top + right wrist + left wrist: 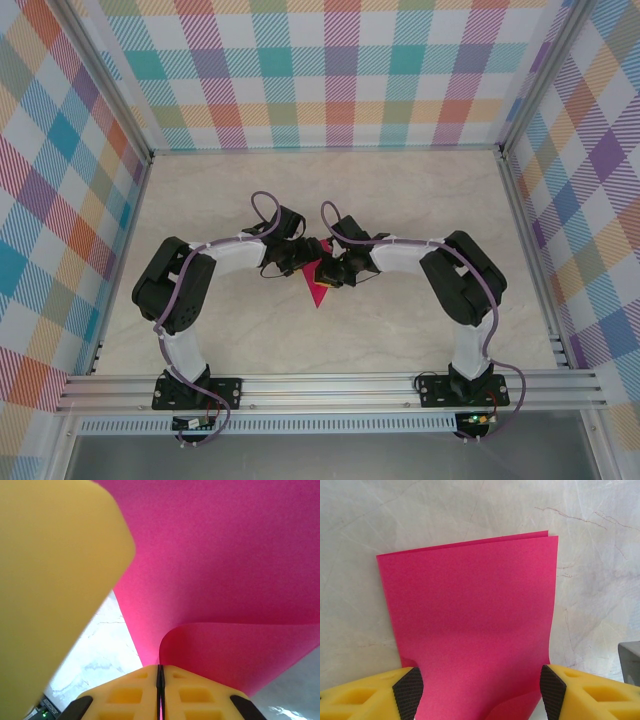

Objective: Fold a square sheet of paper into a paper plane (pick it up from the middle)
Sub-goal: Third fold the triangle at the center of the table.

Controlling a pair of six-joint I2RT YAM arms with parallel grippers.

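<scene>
The square sheet of paper (470, 610) is magenta-pink and doubled over, with two edges showing slightly offset at its far end. In the top view it hangs as a pink point (318, 291) just above the table, between the two wrists at mid-table. My right gripper (160, 672) is shut on the paper (225, 555) at its curled fold, its yellow fingers (192, 692) pressed together. My left gripper (481, 690) is open, its black pads (410, 692) standing one on each side of the sheet's near end. A blurred yellow left finger (55, 570) looms close beside the right wrist.
The marble-patterned tabletop (250, 190) lies under the paper. Checked cloth walls on aluminium posts (130, 110) close in the back and sides. A metal rail (330, 385) carries both arm bases along the near edge. A grey part (631, 662) juts in at the right of the left wrist view.
</scene>
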